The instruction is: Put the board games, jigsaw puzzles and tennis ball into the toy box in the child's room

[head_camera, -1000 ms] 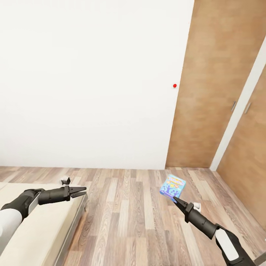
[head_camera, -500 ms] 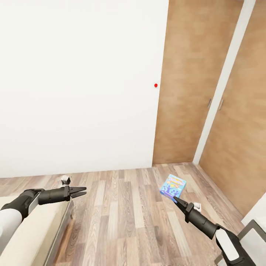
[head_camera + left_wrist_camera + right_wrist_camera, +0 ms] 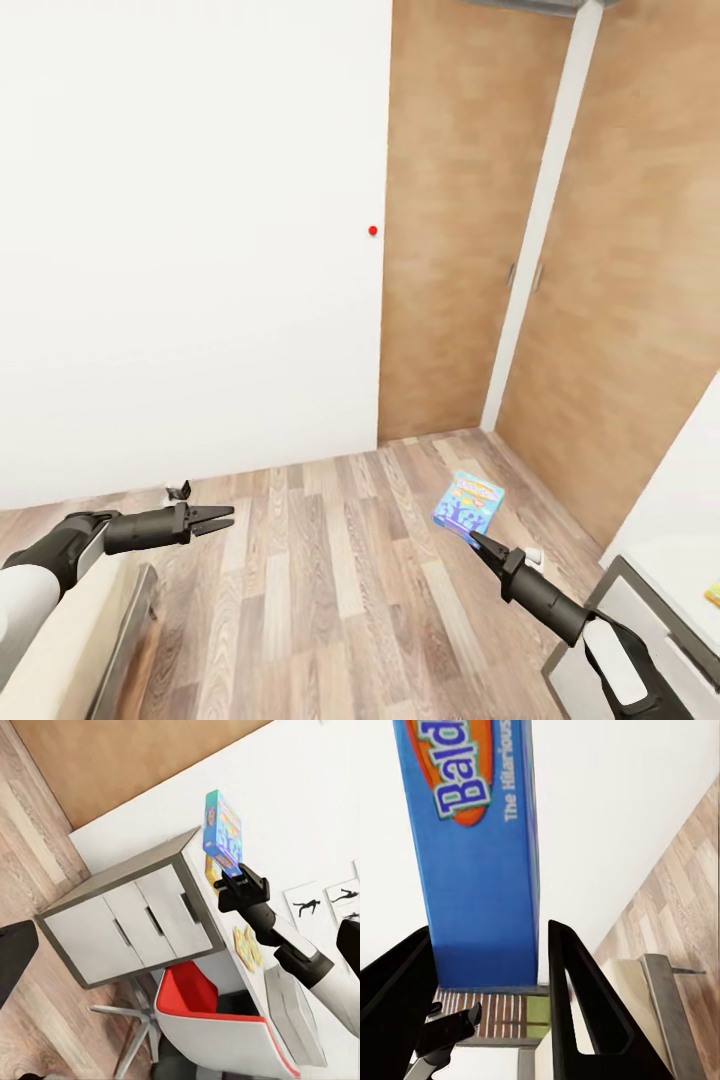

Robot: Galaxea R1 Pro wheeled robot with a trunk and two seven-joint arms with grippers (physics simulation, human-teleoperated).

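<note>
My right gripper [image 3: 472,538] is shut on a small blue board game [image 3: 468,502] and holds it upright above the wood floor. In the right wrist view the blue box [image 3: 472,862] stands between the two dark fingers [image 3: 577,982]. From the left wrist view I see that same game [image 3: 223,832] in the right gripper [image 3: 234,875], in front of the table [image 3: 142,916]. A multicoloured jigsaw puzzle [image 3: 248,947] and the pale grey toy box [image 3: 289,1020] lie on that table. My left gripper [image 3: 222,520] is open and empty, above the corner of the bed [image 3: 60,650].
Brown wardrobe doors [image 3: 450,230] stand ahead beside a white wall [image 3: 190,250]. The table's corner [image 3: 665,590] sits at the lower right, with something flat and yellow-green [image 3: 712,596] at its edge. A red chair [image 3: 206,1020] stands at the table, below black silhouette pictures [image 3: 315,904].
The camera has swung to the right: wall and doors slid left, the bed mostly left the picture, and the table corner came in. Both arms keep their pose.
</note>
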